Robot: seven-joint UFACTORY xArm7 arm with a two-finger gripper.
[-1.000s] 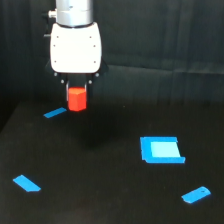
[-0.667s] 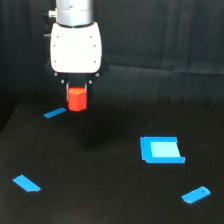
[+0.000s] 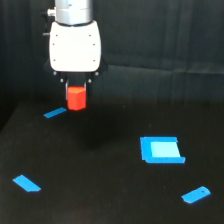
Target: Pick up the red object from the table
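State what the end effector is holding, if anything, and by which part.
The end effector holds the red object by its upper sides, its lower part hanging free above the table.

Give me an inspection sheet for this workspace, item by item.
Surface: wide matte black table, faintly glossy.
Job's things: small red-orange block, lifted above the table, held under the white arm head.
Clutter: four flat blue pieces: thin strip near the block, square pad toward the exterior view's right, small tab near the lower left, small tab near the lower right.
Grippers: pincer shut on the red-orange block; fingers mostly hidden.
Cables: nothing seen.
Surroundings: dark curtain as backdrop.
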